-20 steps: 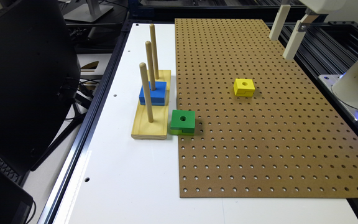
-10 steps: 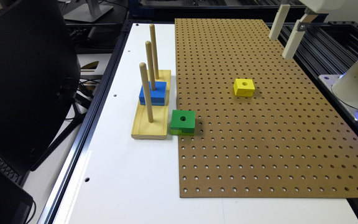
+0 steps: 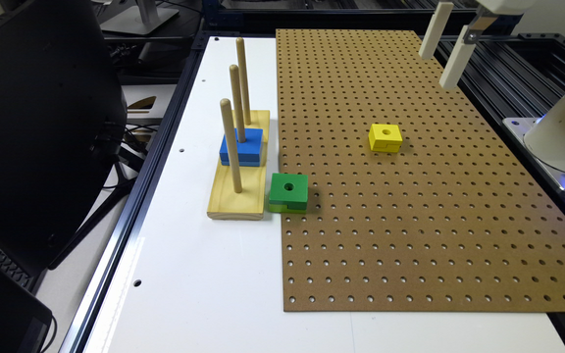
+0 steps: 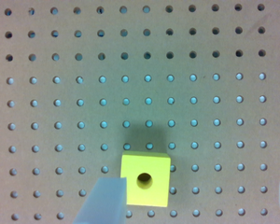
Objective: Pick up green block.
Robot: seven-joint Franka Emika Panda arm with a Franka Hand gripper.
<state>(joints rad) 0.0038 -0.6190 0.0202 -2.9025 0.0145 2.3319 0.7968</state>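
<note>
The green block [image 3: 288, 189], dark green over a lime bottom layer with a round centre hole, lies flat at the pegboard's edge, right beside the wooden peg base [image 3: 236, 202]. My gripper [image 3: 435, 71] hangs high over the far right of the pegboard, well away from the green block. In the wrist view the gripper [image 4: 196, 193] is open, with one pale finger [image 4: 105, 200] beside the yellow block [image 4: 145, 179] and the other at the frame's edge. Nothing is between the fingers.
The yellow holed block [image 3: 385, 137] sits mid-board on the brown pegboard [image 3: 410, 235]. A blue block [image 3: 241, 147] is threaded on the middle of three upright pegs. A black monitor [image 3: 42, 122] stands at the exterior view's left, the robot base [image 3: 564, 132] at its right.
</note>
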